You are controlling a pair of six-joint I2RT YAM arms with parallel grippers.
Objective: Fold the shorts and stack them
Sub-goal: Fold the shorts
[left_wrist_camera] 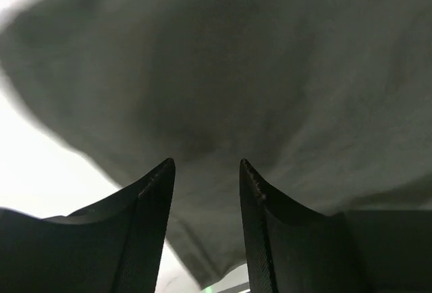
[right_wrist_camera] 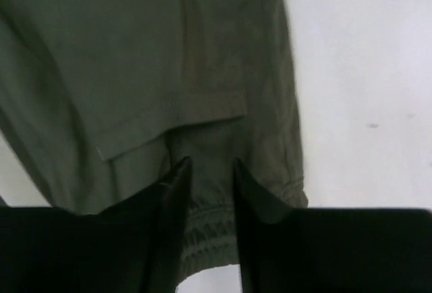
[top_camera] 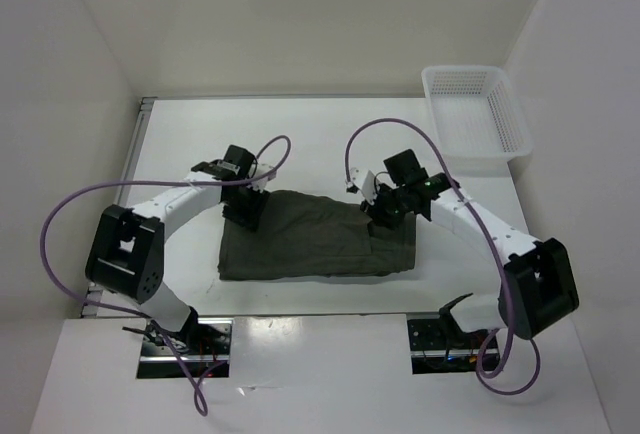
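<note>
White table (top_camera: 300,134), end effectors (left_wrist_camera: 206,165) (right_wrist_camera: 211,161) partly open, empty, over shorts (top_camera: 310,239)

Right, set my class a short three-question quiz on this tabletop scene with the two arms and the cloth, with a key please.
1. True or false: the dark olive-green fabric shorts lie inside the white plastic mesh basket.
2. Where on the white table does the basket stand? A. the far right corner. B. the near left corner. C. between the arm bases.
3. Fill in: the gathered elastic waistband shows between the fingers of the ____ gripper.

Key
1. False: the shorts lie on the table, outside the basket.
2. A.
3. Right: it is the right gripper that hangs over that end.
</note>
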